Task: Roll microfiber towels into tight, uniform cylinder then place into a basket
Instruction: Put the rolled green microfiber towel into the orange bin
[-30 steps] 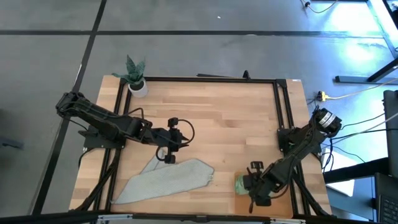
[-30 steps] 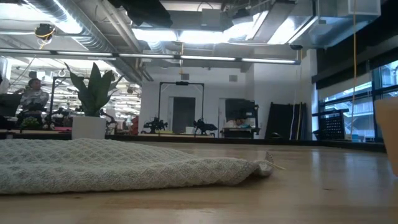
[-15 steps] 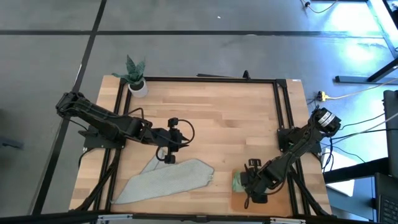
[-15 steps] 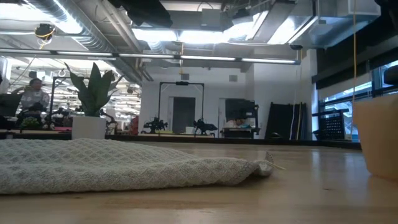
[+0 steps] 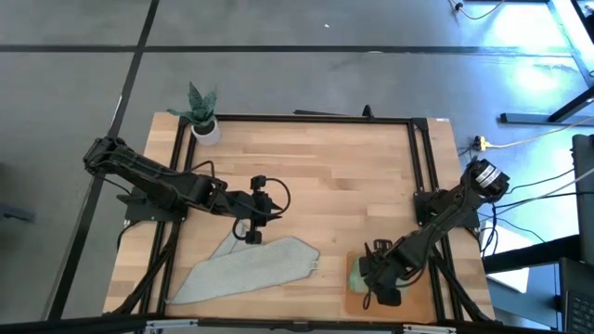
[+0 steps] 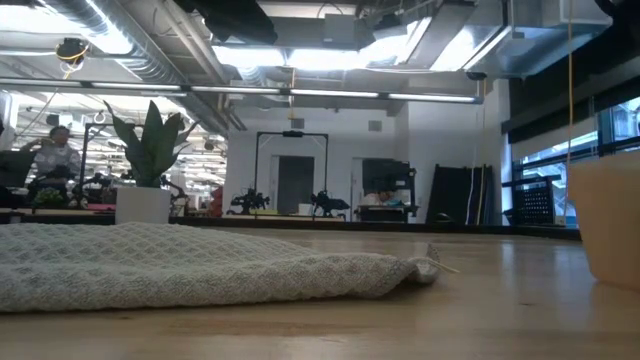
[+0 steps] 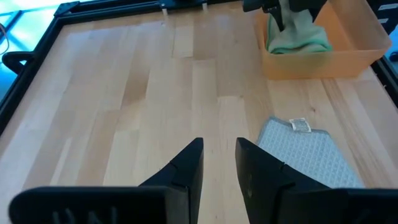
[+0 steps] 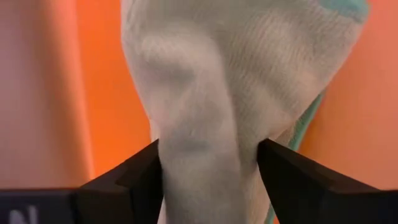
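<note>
Roughly halfway: green towel (image 5: 358,272) is bundled and down in the basket (image 5: 419,297) at the table's near right, right gripper (image 5: 376,276) straddling it, fingers parting around the cloth, release looks underway. Grey towel (image 5: 246,270) lies flat and unrolled, near centre-left. Left gripper (image 5: 251,232) hovers at its far edge, fingers slightly apart, empty. Far half of the table is open; plant (image 5: 201,110) sits in the far left corner.

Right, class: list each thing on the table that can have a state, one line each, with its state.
Pale sage green microfiber towel: bundled, inside the basket.
Pale grey microfiber towel: lying flat, unrolled, on the table.
Shallow orange-brown basket: holds the green towel.
Right gripper: over the basket, fingers either side of the green towel.
Left gripper: empty, above the table.
</note>
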